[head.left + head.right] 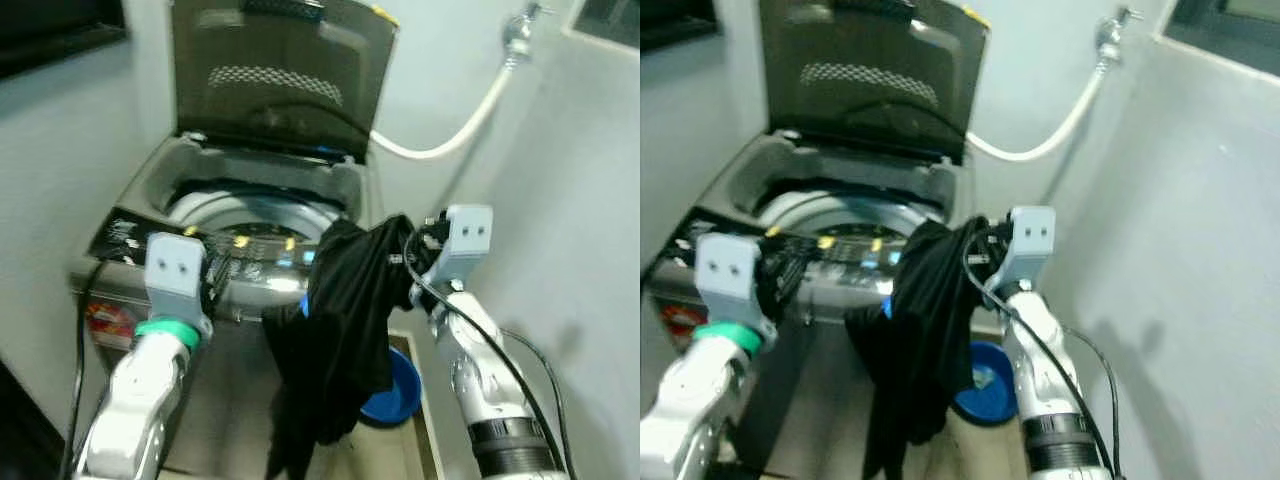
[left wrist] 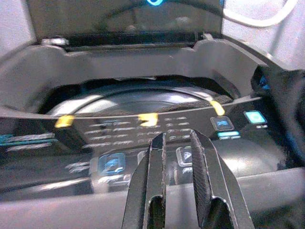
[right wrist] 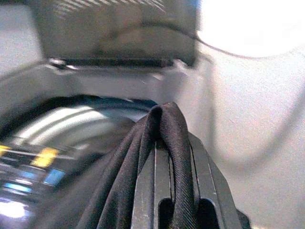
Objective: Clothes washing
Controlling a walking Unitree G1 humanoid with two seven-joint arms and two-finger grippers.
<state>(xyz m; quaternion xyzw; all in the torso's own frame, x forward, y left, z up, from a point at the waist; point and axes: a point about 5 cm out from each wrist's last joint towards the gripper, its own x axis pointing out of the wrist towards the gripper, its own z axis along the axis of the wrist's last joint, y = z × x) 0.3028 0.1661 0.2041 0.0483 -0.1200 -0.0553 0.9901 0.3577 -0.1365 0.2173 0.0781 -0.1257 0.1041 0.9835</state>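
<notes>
Right hand point(image 3: 174, 143), raised beside the front right corner of the washing machine point(image 1: 200, 215), fingers clamped on a fold of a black garment point(image 1: 340, 330); the cloth hangs down in front of the machine, its upper part against the rim. Left hand point(image 2: 177, 143), fingers slightly apart and holding nothing, poised just above the control panel point(image 2: 119, 131). Lid point(image 1: 280, 70) raised; steel drum point(image 1: 255, 215) exposed. Blue basin point(image 1: 400, 395) on the floor behind the garment; white hose point(image 1: 460, 125) along the wall.

control panel point(image 2: 143, 129) text: rows of tiny white print, way too blurry to read
panel buttons point(image 2: 221, 123): lit icons, no legible words
red sticker point(image 1: 105, 322) on the washer front: unreadable
</notes>
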